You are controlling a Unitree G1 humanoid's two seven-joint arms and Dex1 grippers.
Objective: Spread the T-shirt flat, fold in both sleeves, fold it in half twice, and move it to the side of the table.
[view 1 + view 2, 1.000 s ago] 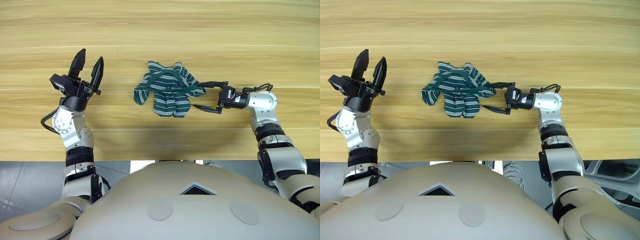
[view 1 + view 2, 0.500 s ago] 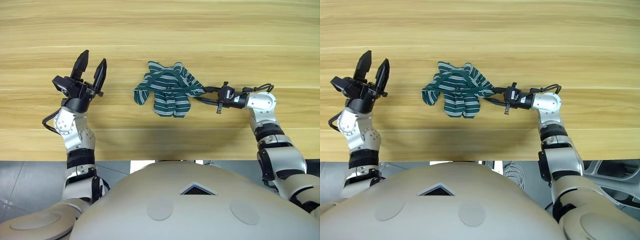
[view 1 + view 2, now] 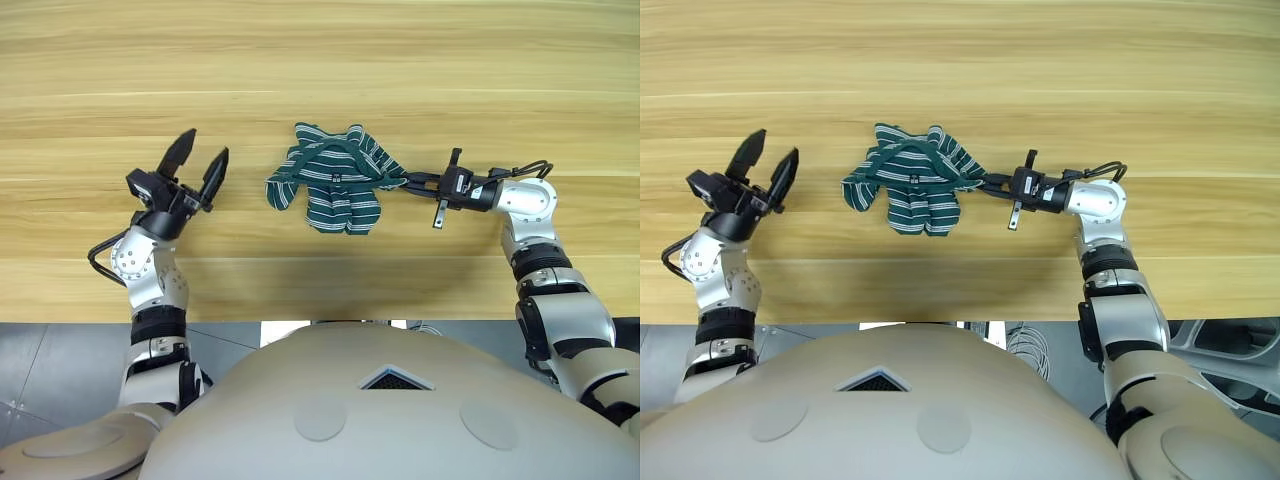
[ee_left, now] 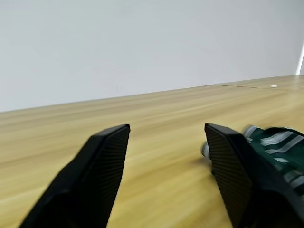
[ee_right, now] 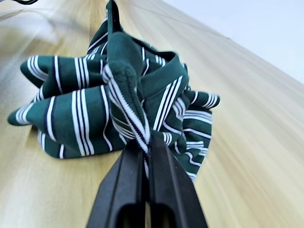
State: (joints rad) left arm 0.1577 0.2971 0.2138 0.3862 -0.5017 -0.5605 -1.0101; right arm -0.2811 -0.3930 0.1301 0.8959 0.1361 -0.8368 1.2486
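Since the shirt lies as a crumpled heap in the middle of the tabletop, expect light, limp cloth. It will drape, drag and bunch rather than keep a shape, and a tug at one point will likely slide the whole heap over the smooth wood.

Your right fingers are closed on a ribbed, striped edge at the heap's right side, low over the tabletop. Whether that edge is collar, hem or cuff I cannot tell. Your left fingers stand open, holding nothing, to the left of the shirt and apart from it.

For spreading, you need a second hold opposite the first. The dark green lobe jutting from the heap's left side, nearest the left fingers, looks the best place. Pinch an outer edge there, one layer if you can, so that pulling apart opens the cloth instead of lifting a wad. The knit will probably stretch, so pull gently.

What stands in your way is the shirt's own tangle: sleeves and body are wrapped into each other and hard to tell apart. Mind the tabletop's near edge too, since cloth spread toward you could hang over it.
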